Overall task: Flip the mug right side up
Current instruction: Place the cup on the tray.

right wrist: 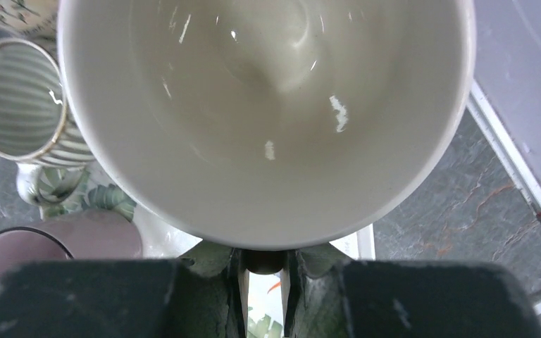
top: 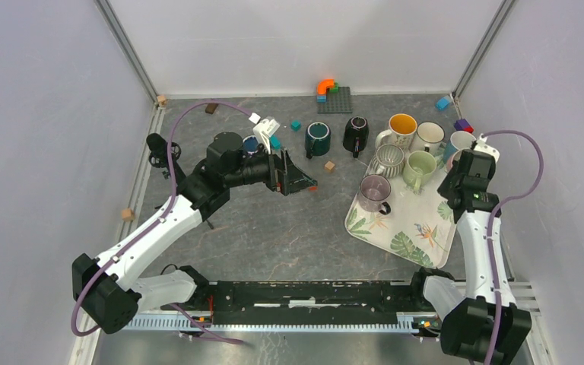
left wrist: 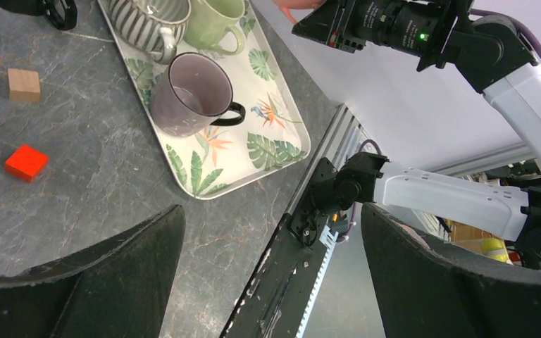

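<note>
Pressed up against my right wrist camera is the mug [right wrist: 268, 120]. Its glossy cream inside fills the upper middle of the view, mouth turned toward the lens. My right gripper [right wrist: 264, 282] sits just under the rim with its fingers drawn nearly together, pinching the mug. I cannot tell whether they have the wall or the handle. From above, the mug is at the far right corner of the tray, close to the right wall. I cannot tell whether it touches the tray.

The dark marbled table [top: 274, 228] fills the floor of the cell. On its right half lies a leaf-printed tray [top: 407, 245], set at an angle. My left arm reaches over the table's left-centre. My left gripper [left wrist: 271, 211] is spread wide with nothing between its fingers, above the tabletop.

On the tray stand a purple mug [left wrist: 190, 95] with a black handle, a striped mug [left wrist: 141, 24] and a green mug [left wrist: 215, 21], all mouth up. At the back of the tray are a yellow-lined mug [top: 401, 128] and a white mug [top: 430, 137]. Further left on the table are a black mug [top: 356, 135] and a dark green mug [top: 318, 139].

Smallest are a red block [left wrist: 26, 162] and a wooden cube [left wrist: 24, 84], lying apart on the table left of the tray.
</note>
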